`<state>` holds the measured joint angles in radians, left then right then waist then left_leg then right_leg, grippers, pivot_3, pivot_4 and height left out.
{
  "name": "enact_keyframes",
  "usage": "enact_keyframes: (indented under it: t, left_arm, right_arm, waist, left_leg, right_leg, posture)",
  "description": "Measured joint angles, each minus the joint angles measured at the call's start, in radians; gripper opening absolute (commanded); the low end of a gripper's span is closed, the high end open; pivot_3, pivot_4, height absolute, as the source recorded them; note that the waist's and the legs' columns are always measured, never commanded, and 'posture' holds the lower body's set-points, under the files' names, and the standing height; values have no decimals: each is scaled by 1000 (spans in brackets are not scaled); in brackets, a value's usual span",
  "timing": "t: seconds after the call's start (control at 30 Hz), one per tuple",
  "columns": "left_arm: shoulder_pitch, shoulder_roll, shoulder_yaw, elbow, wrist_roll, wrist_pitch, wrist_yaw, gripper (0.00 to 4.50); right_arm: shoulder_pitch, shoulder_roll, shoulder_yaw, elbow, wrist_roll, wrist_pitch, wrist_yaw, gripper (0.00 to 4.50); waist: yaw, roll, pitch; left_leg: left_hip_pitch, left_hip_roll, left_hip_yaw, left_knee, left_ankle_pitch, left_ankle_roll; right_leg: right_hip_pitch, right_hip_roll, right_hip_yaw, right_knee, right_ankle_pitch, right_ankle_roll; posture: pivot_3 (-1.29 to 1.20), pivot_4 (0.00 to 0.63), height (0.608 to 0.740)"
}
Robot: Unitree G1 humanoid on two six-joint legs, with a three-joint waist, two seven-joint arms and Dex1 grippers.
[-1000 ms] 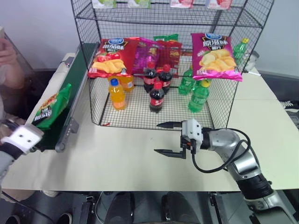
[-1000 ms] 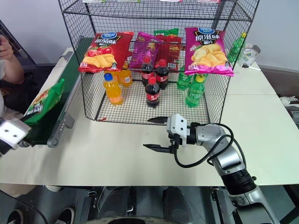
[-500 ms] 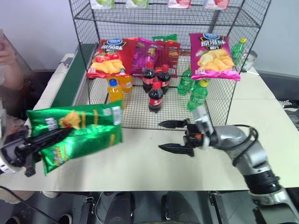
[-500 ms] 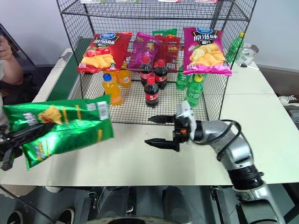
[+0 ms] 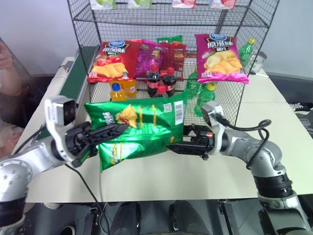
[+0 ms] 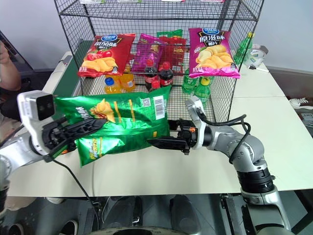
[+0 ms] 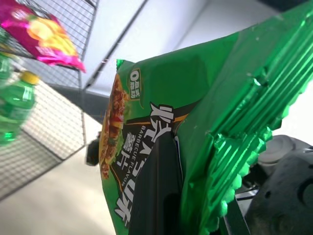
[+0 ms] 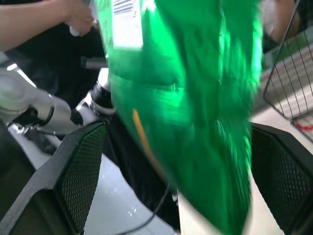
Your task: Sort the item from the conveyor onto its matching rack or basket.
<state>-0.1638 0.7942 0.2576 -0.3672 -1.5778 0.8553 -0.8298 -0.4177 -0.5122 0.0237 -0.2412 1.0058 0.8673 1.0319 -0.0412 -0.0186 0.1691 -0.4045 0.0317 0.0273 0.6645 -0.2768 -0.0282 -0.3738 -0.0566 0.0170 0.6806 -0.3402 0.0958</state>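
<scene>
While the left claw [image 5: 105, 133] clenches the green crisp bag [image 5: 139, 127] above the desk [image 5: 146, 176] before the rack [image 5: 166, 19], the right claw [image 5: 178, 139] gapes wide, the bag's far end seemingly between its fingers.

We see a pale cream table [image 5: 274, 105] filling the near ground; behind it a plain light grey wall [image 5: 34, 29]; dark floor [image 5: 298, 85] at far right.
</scene>
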Motion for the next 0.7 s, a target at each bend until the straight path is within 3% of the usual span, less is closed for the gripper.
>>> enact_keyframes:
  t: [0.17, 0.27, 0.5, 0.53, 0.6, 0.7]
  left_arm:
    - [-39, -46, -21, 53, 89, 6, -30, 80]
    - [-41, -88, -43, 55, 153, -10, -40, 0]
    - [-40, -165, -47, 49, 279, -63, -56, 0]
    - [-39, -173, -47, 45, 292, -67, -55, 260]
    - [-38, -175, -44, 43, 328, -85, -52, 936]
    - [-34, -174, -36, 47, 350, -96, -40, 2355]
  right_arm:
    - [-17, 14, -34, -15, 71, 46, -35, 4500]
    - [-17, 16, -34, -36, 98, 72, -50, 3748]
    - [-12, 12, -27, -39, 91, 91, -74, 493]
    - [-12, 10, -25, -39, 77, 89, -75, 35]
    - [-11, 9, -18, -39, 57, 80, -74, 0]
    - [-11, 12, 0, -40, 36, 61, -66, 0]
  waist:
    - [2, 0, 0]
    - [3, 0, 0]
    - [4, 0, 0]
    - [4, 0, 0]
    - [3, 0, 0]
    - [2, 0, 0]
  left_leg:
    - [-1, 0, 0, 0, 0, 0]
    - [-1, 0, 0, 0, 0, 0]
    - [-1, 0, 0, 0, 0, 0]
    - [-1, 0, 0, 0, 0, 0]
    - [-1, 0, 0, 0, 0, 0]
    - [-1, 0, 0, 0, 0, 0]
  right_leg:
    - [0, 0, 0, 0, 0, 0]
    - [0, 0, 0, -1, 0, 0]
    - [0, 0, 0, -1, 0, 0]
    - [0, 0, 0, -1, 0, 0]
    - [-1, 0, 0, -1, 0, 0]
    - [-1, 0, 0, -1, 0, 0]
  posture:
    - [0, 150, 739]
    - [0, 150, 739]
    - [0, 150, 739]
    - [0, 150, 739]
    - [0, 150, 739]
    - [0, 150, 739]
